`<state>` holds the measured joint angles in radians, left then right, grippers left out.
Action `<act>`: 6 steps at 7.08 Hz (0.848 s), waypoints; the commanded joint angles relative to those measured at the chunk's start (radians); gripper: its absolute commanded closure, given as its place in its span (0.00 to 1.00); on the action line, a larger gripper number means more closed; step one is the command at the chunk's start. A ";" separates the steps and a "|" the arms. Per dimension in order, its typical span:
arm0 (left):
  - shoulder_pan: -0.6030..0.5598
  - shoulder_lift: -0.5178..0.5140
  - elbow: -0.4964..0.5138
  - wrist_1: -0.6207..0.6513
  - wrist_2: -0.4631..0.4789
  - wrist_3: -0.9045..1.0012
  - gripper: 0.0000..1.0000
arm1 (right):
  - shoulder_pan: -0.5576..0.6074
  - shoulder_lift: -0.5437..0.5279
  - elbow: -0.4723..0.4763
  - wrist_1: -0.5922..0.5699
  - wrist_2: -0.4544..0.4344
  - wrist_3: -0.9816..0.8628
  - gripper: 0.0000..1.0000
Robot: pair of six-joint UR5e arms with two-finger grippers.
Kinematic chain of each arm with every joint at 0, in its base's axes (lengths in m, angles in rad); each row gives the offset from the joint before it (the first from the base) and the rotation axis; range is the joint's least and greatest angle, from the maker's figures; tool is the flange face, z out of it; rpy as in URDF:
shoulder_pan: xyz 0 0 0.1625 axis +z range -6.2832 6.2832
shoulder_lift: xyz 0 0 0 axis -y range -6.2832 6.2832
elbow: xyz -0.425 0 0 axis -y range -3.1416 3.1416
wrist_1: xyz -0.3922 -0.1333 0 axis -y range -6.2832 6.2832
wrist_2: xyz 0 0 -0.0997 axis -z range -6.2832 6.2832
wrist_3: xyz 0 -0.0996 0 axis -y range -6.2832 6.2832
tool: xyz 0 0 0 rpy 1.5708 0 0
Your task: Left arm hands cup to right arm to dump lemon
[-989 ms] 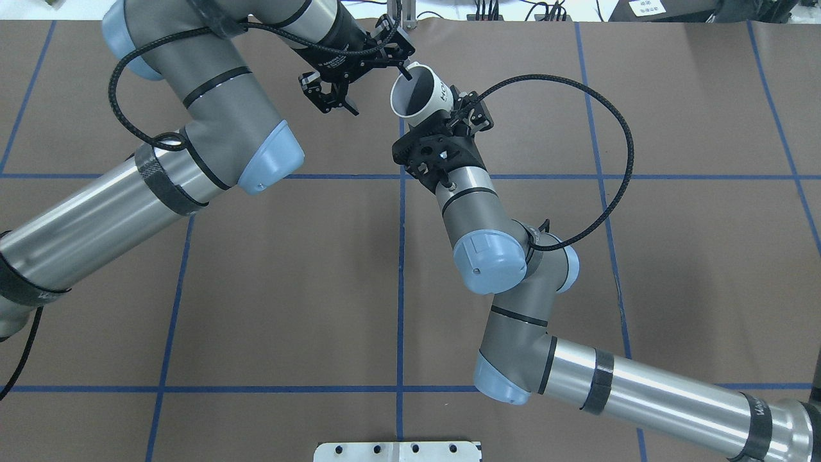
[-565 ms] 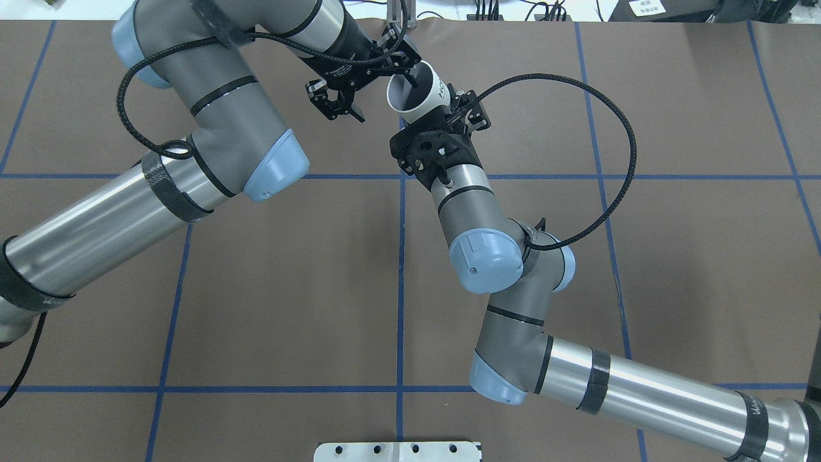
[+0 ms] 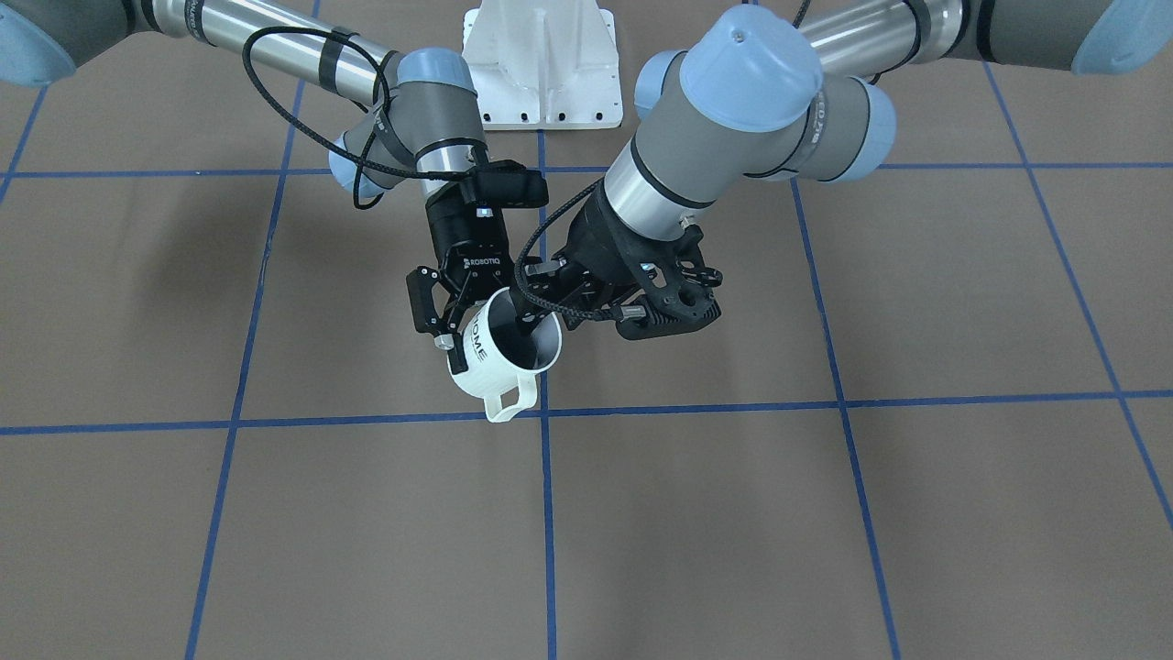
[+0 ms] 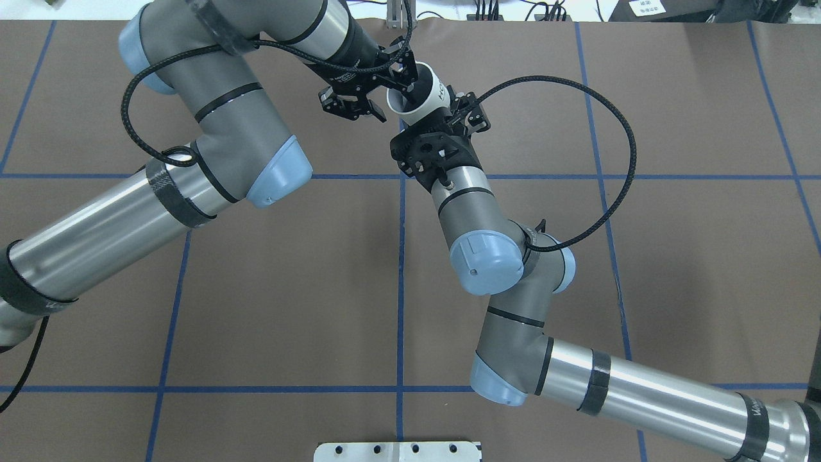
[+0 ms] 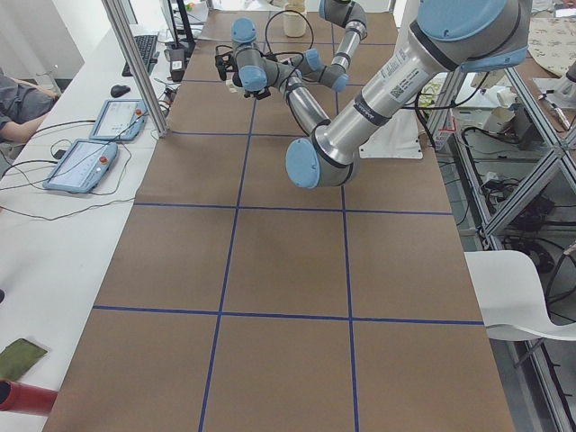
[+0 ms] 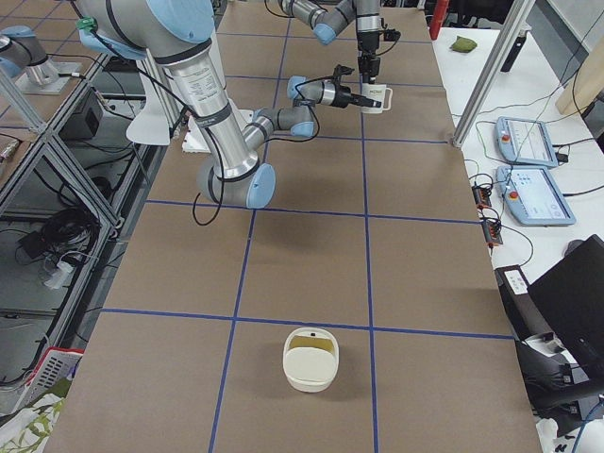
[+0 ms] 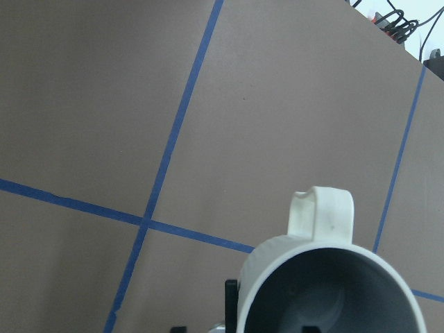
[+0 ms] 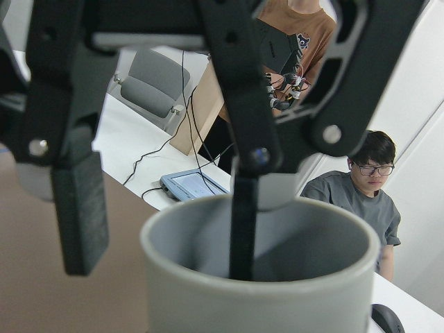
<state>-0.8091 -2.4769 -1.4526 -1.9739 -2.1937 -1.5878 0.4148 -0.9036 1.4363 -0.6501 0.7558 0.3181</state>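
Note:
The white cup (image 3: 499, 371) hangs tilted above the table's far middle, handle toward the front-facing camera. My right gripper (image 3: 481, 339), marked ROBOTIQ, is shut on the cup's (image 4: 431, 90) body from the side. My left gripper (image 4: 396, 101) is closing across the rim, one finger inside the mouth and the other outside, a gap off the wall, as the right wrist view shows over the cup (image 8: 208, 298). In the left wrist view the cup's (image 7: 277, 267) grey inside fills the bottom edge. The lemon is hidden.
A cream tub (image 6: 311, 359) sits on the brown mat toward the robot's right end. The white robot base (image 3: 541, 64) is at the near edge. A metal post (image 6: 491, 75) and tablets (image 6: 524, 142) stand beyond the far edge, where people (image 8: 361, 187) sit.
The left arm has shifted right, bringing its outer finger closer to the cup. The cup and right gripper have moved slightly toward the far edge.

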 commanded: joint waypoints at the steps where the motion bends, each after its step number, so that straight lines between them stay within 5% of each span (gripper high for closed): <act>1: 0.001 0.001 0.000 -0.005 0.000 0.000 0.48 | -0.011 -0.008 0.007 0.004 -0.001 -0.001 0.90; 6: 0.002 0.006 -0.002 -0.005 0.000 0.000 0.51 | -0.014 -0.004 0.013 0.010 -0.001 -0.001 0.90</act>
<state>-0.8062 -2.4719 -1.4540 -1.9788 -2.1936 -1.5876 0.3998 -0.9069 1.4493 -0.6432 0.7547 0.3175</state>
